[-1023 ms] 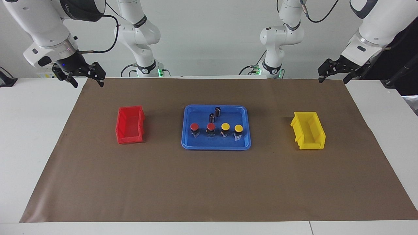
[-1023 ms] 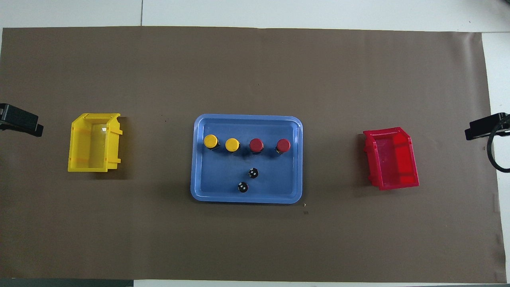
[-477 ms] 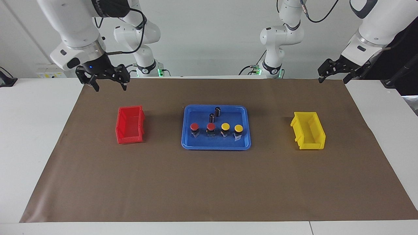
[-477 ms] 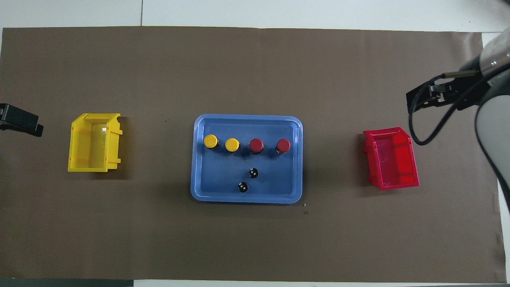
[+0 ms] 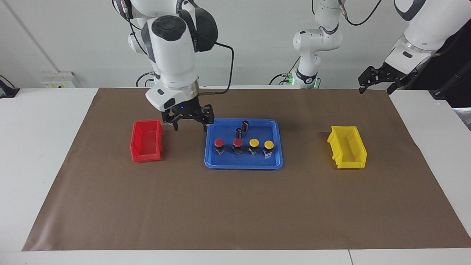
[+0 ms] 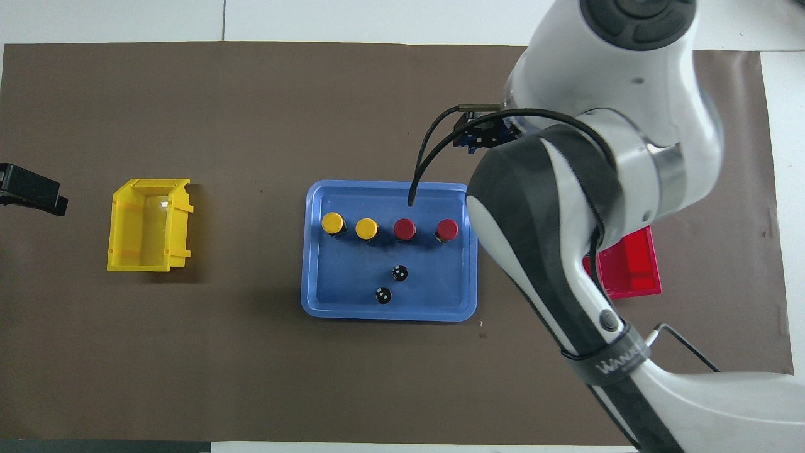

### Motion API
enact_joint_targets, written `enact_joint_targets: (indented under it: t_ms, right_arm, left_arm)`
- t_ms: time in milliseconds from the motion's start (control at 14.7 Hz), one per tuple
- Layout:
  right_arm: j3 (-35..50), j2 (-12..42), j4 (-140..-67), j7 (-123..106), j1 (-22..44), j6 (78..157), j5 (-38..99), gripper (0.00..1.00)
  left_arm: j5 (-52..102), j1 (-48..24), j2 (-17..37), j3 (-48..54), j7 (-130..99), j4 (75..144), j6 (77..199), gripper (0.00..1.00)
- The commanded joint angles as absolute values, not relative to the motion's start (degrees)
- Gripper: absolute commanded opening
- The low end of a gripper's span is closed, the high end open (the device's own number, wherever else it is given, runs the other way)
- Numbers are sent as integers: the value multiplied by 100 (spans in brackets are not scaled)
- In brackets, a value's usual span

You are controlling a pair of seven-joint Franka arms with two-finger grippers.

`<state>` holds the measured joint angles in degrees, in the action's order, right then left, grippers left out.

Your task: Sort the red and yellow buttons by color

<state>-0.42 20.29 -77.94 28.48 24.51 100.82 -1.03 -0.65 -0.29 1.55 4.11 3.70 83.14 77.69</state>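
Two red buttons (image 5: 219,142) (image 5: 237,142) and two yellow buttons (image 5: 254,142) (image 5: 269,144) stand in a row in the blue tray (image 5: 243,166). In the overhead view the red buttons (image 6: 447,229) (image 6: 404,229) and the yellow buttons (image 6: 366,228) (image 6: 332,223) show in the same row. My right gripper (image 5: 190,128) is open and empty, over the mat between the red bin (image 5: 146,141) and the tray. My right arm (image 6: 585,189) hides it from above. My left gripper (image 5: 375,88) is open and waits at the left arm's end of the table.
Two dark capless cylinders (image 5: 245,126) (image 5: 238,132) stand in the tray, nearer to the robots than the buttons. A yellow bin (image 5: 347,147) sits toward the left arm's end. In the overhead view, the red bin (image 6: 629,270) is partly covered by my right arm.
My right gripper has swung in from the right arm's end of the table, past the red bin, to the tray's edge and come lower. The left arm has not moved.
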Motion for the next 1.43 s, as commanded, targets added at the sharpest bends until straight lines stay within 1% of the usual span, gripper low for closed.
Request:
enact_joint_targets:
  t_ms: [0,136,205,409,614,682,886,1364]
  right_arm:
    - [-44,1679,-9190,3225,2706,11089,-70,100]
    - [-44,1661,-9648,3234,2742,11564,-70,100]
    - [-35,1705,-9720,3252,2777,11706,-62,100]
    - [-18,1723,-9966,3252,2856,11883,-53,100]
    - [-9,1583,-10492,3243,2865,12268,-44,89]
    - [-9,1582,-10607,3243,2874,12409,-44,87]
    - [0,1608,-10652,3252,2944,12472,-44,82]
    - [0,1626,-10793,3252,3049,12595,-44,76]
  left_arm:
    - [-35,44,-35,387,290,8508,7594,100]
    - [-53,105,-35,378,299,8517,7594,100]
    - [-53,219,-35,378,299,8517,7585,100]
    - [-53,246,-44,378,273,8525,7594,100]
    - [-53,255,-96,378,334,8639,7620,100]
    - [-61,255,-149,378,343,8744,7664,100]
    - [-70,255,-158,378,316,8771,7699,100]
    - [-141,185,-167,378,-44,8815,7831,100]
